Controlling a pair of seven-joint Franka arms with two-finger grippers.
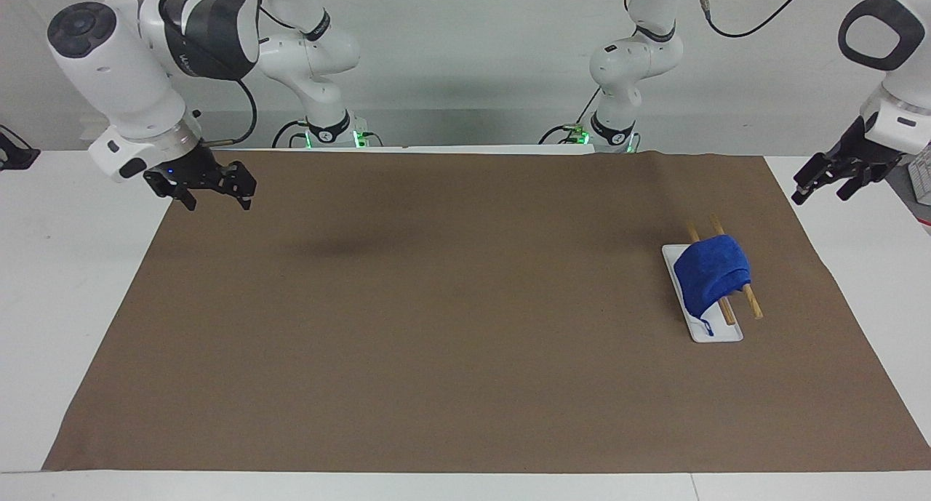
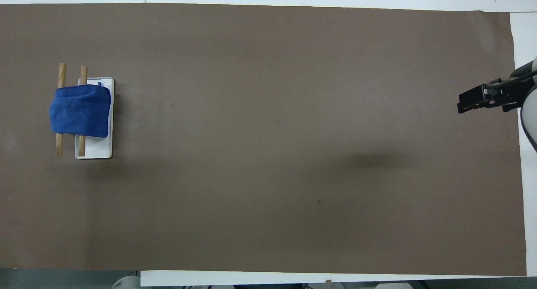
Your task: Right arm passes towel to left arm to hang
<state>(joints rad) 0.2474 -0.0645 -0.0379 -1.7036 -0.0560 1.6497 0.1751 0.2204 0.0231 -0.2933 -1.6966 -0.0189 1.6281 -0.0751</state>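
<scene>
Blue towel point(image 1: 711, 274) hangs draped over two wooden rods point(image 1: 749, 300) at the right of the facing frame, and at the left of the overhead frame point(image 2: 79, 116). It covers the middle of both rods, with one side falling onto the white tray point(image 1: 722, 335) under them and its thin loop dangling near the tray's lower end. Nothing grips it.

At the upper right of the facing frame the left end effector point(image 1: 829, 177) is raised over the bare white surface point(image 1: 873, 268), well apart from the towel, with its fingers spread and empty. It does not show in the overhead frame. At the upper left of the facing frame the right end effector point(image 1: 211, 188) waits over the edge of the brown mat point(image 1: 436, 326), fingers apart and empty; in the overhead frame it sits at the right edge point(image 2: 476, 102).

The hanging looks done, so the risks left are small ones. The towel appears to lie unevenly, with more cloth on the tray side, so its own weight could drag it off the rods. The rods look light and unfixed, so a low sweep by the left arm could knock them or catch the cloth.
</scene>
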